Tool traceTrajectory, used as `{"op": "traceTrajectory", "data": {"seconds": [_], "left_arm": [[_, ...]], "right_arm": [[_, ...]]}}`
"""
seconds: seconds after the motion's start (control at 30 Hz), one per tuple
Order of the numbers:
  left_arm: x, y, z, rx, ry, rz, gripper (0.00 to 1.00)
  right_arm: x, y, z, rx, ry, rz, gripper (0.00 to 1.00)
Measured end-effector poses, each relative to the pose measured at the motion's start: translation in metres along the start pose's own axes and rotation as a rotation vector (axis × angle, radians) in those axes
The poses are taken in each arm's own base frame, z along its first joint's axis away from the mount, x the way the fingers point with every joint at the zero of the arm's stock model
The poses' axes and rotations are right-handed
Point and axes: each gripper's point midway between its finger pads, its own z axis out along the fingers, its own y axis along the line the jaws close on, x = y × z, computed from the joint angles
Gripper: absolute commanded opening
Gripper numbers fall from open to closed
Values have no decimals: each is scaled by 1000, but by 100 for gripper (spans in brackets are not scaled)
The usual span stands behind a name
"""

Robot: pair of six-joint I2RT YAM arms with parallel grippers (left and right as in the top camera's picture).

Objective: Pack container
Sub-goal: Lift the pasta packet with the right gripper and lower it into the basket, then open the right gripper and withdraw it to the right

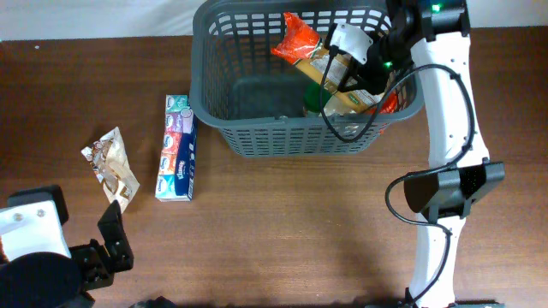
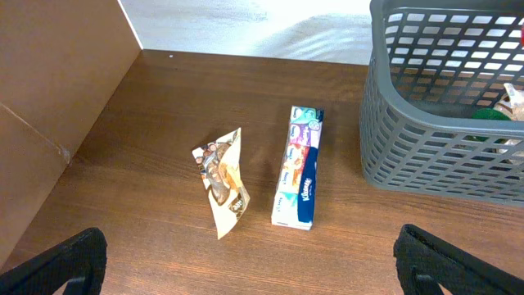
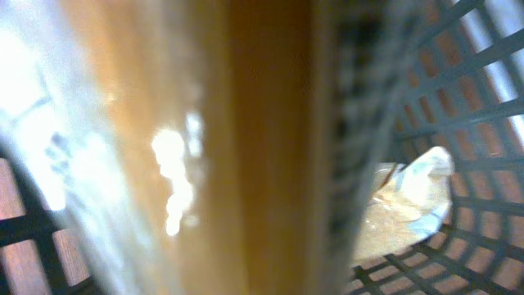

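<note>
First, the container (image 1: 257, 128): at the far edge of the tabletop (image 1: 300, 231), a little right of the middle, upright and open to the top. Dark grey, with slotted walls and rounded corners.

Inside, in the right half, a long food packet (image 1: 300, 43), tilted, with its orange-red end raised near the far rim and its other orange-red end low against the near wall. Clamped on the middle of this packet, the right gripper (image 1: 342, 73), reaching down from the far right corner of the container, jaws nearly together. In the right wrist view, only a blurred yellow and clear surface very close to the lens, with the lattice wall behind it and a crumpled pale wrapper (image 3: 409, 197) low in a corner of the container.

Outside, just left of the container, with a small gap in the left wrist view, a Kleenex tissue pack (image 1: 177, 147), flat on the tabletop, long side running from near to far. Further left, near the pack but apart from it, a crumpled snack wrapper (image 1: 111, 167), cream and brown.

At the near left corner, well apart from all of these, the left gripper (image 2: 262, 274), jaws wide apart, nothing between them. Of it, only the two black fingers (image 2: 65, 262) at the lower corners of the left wrist view. Along the left side of the same view, a brown cardboard panel (image 2: 49, 98).
</note>
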Motion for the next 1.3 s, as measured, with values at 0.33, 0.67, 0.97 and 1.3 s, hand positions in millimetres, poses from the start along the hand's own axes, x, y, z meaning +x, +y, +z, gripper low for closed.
{"op": "traceTrajectory", "data": {"seconds": [0.33,0.67,0.97,1.3], "left_arm": [[0,0,0,0,0,0,100],[0,0,0,0,0,0,100],[0,0,0,0,0,0,100],[0,0,0,0,0,0,100]], "right_arm": [[7,2,16,-36,25,10,13],[-10,21,22,-69,19,-35,40],[-15,31,22,-90,17,-43,40],[-38,18,16,-35,-82,-26,99]]}}
